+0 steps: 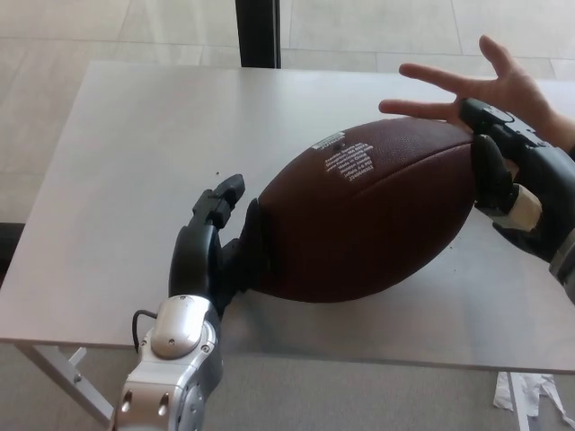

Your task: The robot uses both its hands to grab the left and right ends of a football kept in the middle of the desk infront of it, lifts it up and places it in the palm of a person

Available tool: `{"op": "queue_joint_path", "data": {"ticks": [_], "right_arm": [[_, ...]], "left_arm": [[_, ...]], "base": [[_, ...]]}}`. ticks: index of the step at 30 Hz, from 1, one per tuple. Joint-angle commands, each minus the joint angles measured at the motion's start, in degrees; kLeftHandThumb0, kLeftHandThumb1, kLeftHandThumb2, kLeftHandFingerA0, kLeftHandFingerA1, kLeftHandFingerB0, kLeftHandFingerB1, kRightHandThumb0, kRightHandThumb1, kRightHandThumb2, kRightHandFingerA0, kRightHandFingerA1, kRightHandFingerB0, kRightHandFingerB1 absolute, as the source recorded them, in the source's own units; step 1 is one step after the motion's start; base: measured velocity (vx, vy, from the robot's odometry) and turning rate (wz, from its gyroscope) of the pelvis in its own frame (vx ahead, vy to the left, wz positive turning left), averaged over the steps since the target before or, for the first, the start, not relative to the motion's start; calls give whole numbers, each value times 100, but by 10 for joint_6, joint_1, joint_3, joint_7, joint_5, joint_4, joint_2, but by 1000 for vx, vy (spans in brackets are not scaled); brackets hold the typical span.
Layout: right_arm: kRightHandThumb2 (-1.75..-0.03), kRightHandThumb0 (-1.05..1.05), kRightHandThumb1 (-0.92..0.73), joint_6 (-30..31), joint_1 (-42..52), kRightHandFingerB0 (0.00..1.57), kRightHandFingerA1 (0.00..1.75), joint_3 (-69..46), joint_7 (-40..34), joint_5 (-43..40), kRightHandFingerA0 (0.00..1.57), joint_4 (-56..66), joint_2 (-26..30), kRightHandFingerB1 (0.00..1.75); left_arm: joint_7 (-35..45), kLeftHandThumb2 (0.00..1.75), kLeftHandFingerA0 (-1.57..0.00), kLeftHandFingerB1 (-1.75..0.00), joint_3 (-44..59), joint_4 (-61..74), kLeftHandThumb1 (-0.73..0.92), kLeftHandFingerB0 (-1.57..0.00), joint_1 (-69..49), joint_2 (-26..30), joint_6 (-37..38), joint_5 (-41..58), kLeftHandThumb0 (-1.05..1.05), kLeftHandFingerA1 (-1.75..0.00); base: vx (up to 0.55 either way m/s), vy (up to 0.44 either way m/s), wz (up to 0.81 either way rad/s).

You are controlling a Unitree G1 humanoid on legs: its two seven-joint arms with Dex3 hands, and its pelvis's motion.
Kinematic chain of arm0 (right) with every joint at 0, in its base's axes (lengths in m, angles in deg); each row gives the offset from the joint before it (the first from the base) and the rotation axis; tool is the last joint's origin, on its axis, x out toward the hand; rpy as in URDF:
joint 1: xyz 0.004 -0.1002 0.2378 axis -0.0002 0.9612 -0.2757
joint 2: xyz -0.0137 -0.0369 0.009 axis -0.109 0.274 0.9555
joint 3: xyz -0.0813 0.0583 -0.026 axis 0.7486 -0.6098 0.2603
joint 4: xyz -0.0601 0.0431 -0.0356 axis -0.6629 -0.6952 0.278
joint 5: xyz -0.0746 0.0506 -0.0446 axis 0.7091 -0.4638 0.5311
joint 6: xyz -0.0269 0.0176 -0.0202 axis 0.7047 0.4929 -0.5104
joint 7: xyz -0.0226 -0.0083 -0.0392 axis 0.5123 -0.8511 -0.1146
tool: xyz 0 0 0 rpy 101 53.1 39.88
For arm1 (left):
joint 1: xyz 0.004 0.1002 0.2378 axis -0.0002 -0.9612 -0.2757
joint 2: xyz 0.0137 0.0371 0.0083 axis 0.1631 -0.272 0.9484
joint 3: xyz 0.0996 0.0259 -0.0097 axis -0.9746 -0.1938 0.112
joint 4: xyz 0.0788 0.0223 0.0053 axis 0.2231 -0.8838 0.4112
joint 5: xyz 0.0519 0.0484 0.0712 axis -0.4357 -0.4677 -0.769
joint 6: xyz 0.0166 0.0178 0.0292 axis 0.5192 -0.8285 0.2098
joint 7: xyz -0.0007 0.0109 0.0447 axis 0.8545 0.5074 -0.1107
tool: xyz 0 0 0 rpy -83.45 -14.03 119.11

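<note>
1. Above the middle of the grey rectangular desk, the brown pebbled-leather football with white printed lettering is held between the robot's two hands, tilted so that its right end sits higher than its left.
2. At the ball's lower left end, the robot's black left hand presses against the leather; its thumb lies flat on the ball's tip while the two thick fingers stick up beside the ball, apart from the thumb.
3. Below that hand, the silver wrist casing with a thin black cable reaches past the desk's near edge.
4. At the upper right end, the robot's black right hand clasps the ball, one finger curled down over the tip and another lying along the top edge.
5. Just behind the right hand, a person's open hand is stretched out palm up with its fingers spread, its fingertips close to the ball's upper right side; whether they touch cannot be told.
6. Beyond the desk's far edge stand a dark vertical post and pale floor tiles.
</note>
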Motion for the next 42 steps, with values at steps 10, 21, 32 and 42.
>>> {"op": "queue_joint_path", "data": {"ticks": [10, 21, 32, 42], "right_arm": [[-80, -23, -51, 28, -23, 104, 163, 42, 51, -31, 100, 9, -19, 78], [-100, -14, -60, 55, -17, 94, 169, 90, 66, -21, 104, 43, 14, 144], [-110, -14, -63, 23, 25, 85, 175, 27, -27, -56, 101, 62, -62, 146], [-137, -15, -50, -55, 29, 75, 175, 3, -150, 17, 101, 55, -123, 164]], "left_arm": [[6, 93, -106, -89, -88, -84, 57, -68, 48, -31, 43, -64, -41, -134], [-2, 109, -101, -94, -83, -135, 74, -61, 41, -59, 114, -58, -50, -130], [-157, 67, -67, -57, -19, -136, 82, -57, 46, -169, 88, -8, -19, -146], [-262, 102, -81, -155, 46, -157, 65, -64, 89, -272, 211, 60, -11, -175]], "base": [[0, 0, 0], [0, 0, 0], [0, 0, 0], [0, 0, 0]]}}
